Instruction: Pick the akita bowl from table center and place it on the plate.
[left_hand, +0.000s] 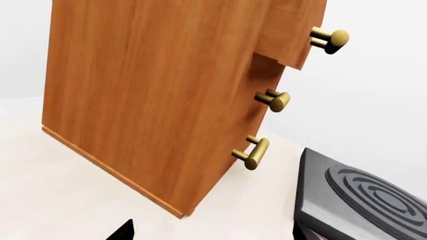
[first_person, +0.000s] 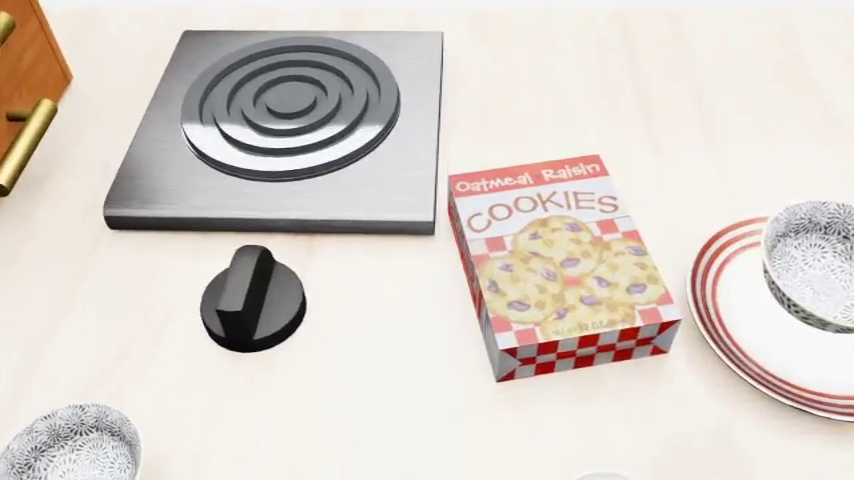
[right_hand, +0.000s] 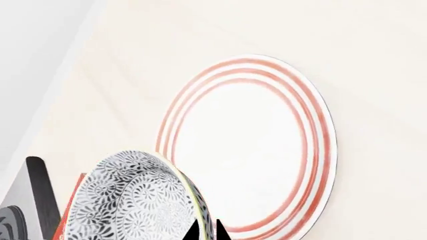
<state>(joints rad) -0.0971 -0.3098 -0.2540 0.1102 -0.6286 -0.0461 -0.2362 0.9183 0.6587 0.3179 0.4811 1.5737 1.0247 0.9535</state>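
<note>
The akita bowl (right_hand: 133, 200), speckled black and white, hangs tilted in my right gripper (right_hand: 207, 233), whose two dark fingertips (right_hand: 195, 233) pinch its rim, one on each side. Beyond it lies the plate (right_hand: 253, 145), white with red rings. In the head view the akita bowl (first_person: 811, 262) is over the far right part of the plate (first_person: 747, 340); I cannot tell whether they touch. My left gripper (left_hand: 210, 235) is open and empty, with both fingertips showing at the frame edge, far from the bowl.
A look-alike speckled bowl (first_person: 67, 445) sits at the near left. A cookie box (first_person: 561, 265) stands just left of the plate, with a black knob (first_person: 254, 300) and a stove plate (first_person: 287, 125) further left. A wooden cabinet (left_hand: 160, 95) with brass handles faces my left gripper.
</note>
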